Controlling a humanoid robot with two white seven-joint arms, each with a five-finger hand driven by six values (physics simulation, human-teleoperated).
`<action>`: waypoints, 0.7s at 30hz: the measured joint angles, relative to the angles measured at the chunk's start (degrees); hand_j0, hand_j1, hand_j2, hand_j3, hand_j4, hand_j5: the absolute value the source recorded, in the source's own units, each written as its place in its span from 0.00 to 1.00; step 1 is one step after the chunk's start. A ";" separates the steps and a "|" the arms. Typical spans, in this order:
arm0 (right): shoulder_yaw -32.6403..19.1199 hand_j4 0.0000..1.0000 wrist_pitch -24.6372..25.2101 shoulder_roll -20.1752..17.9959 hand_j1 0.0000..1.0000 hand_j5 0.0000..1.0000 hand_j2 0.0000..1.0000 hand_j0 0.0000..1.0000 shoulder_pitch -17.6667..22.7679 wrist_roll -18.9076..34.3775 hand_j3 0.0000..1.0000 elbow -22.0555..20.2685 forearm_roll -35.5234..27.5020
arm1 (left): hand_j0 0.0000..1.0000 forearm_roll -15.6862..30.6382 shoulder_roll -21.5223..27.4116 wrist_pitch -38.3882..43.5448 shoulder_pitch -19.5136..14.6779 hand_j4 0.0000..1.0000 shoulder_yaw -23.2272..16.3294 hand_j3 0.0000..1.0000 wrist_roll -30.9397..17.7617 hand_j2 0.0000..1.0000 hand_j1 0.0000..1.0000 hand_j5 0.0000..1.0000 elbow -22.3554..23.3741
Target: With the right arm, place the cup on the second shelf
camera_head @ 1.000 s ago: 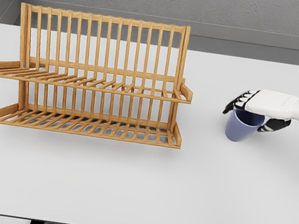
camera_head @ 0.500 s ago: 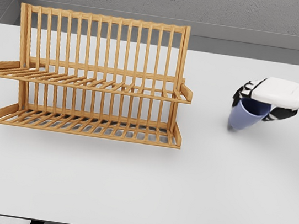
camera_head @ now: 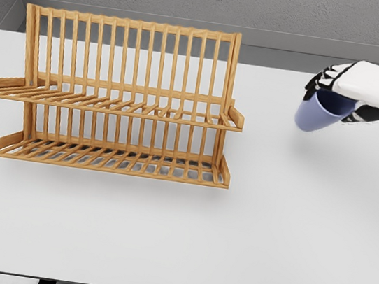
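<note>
The cup (camera_head: 318, 113) is a plain blue-violet tumbler with no handle visible. It carries no brand, label or writing that can be read. It hangs in the air at the right of the view, clear of the table (camera_head: 176, 239), and is tilted, with its base pointing down and to the left and its rim up and to the right under the palm. A soft shadow lies on the table surface below it.

The right hand (camera_head: 352, 91) grips the cup at the rim: the white back of the hand covers the rim from above, dark fingers (camera_head: 319, 81) curl over the far-left edge, and another dark part wraps the near-right side. The arm enters from the right edge.

The wooden rack (camera_head: 121, 97) stands on the left half of the white table, well apart from the cup. It has two slatted shelves, an upper shelf (camera_head: 110, 106) and a lower shelf (camera_head: 109, 159), with a tall barred back. No markings are legible on it. Both shelves hold nothing. Nothing stands between the cup and the rack. The left hand does not show.
</note>
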 measured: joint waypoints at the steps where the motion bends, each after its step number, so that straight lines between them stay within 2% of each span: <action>1: -0.28 0.56 0.04 0.09 0.56 0.56 0.56 0.56 -0.18 -0.04 0.56 -0.29 -0.05 | 1.00 0.00 0.00 0.00 0.00 1.00 0.00 1.00 0.00 1.00 1.00 1.00 0.00; 12: -0.94 0.55 0.05 2.08 0.55 0.55 0.55 0.55 -1.50 0.01 0.55 -6.30 -0.18 | 1.00 0.00 0.00 0.00 0.00 1.00 0.00 1.00 0.00 1.00 1.00 1.00 0.00; 21: -0.96 0.55 0.09 4.25 0.55 0.55 0.55 0.55 -3.87 0.02 0.55 -9.45 -0.20 | 1.00 0.00 0.00 0.00 0.00 1.00 0.00 1.00 0.00 1.00 1.00 1.00 0.00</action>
